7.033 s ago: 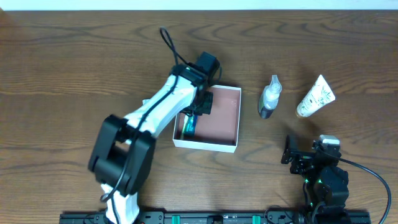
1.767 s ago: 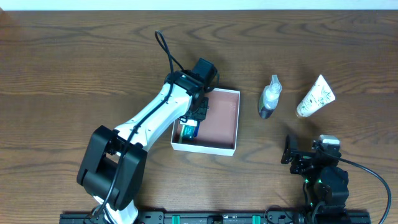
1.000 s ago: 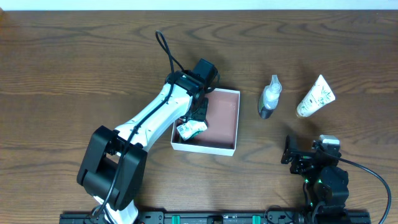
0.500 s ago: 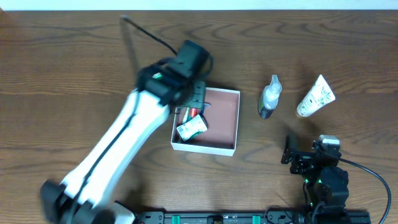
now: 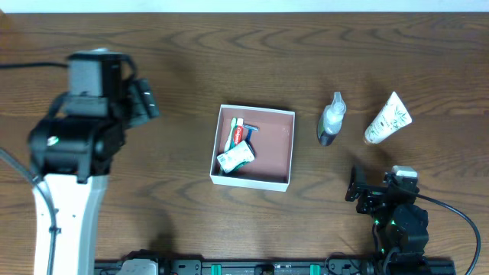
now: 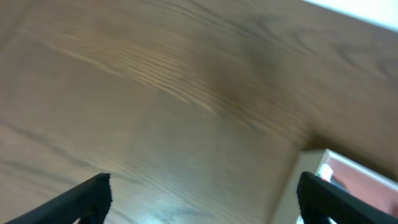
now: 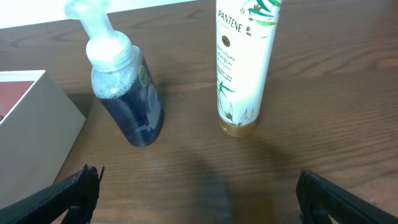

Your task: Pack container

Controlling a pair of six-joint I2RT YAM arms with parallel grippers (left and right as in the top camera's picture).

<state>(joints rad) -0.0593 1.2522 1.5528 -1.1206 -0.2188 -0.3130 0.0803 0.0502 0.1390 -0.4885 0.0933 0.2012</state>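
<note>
Bottle (image 5: 331, 118) and tube (image 5: 387, 118) lie 12 o'clock of right gripper (image 7: 198, 190), near; left gripper (image 6: 202, 193) far, 9 o'clock of container (image 5: 275, 153). Both jaws spread wide, holding nothing.

The left wrist view is blurred, with only a corner of the container (image 6: 367, 185) inside its right edge. The white tube (image 7: 239, 62) runs off the top of the right wrist view. The left claw (image 6: 205, 196) and right claw (image 7: 199, 193) show only tips at the lower corners.
</note>
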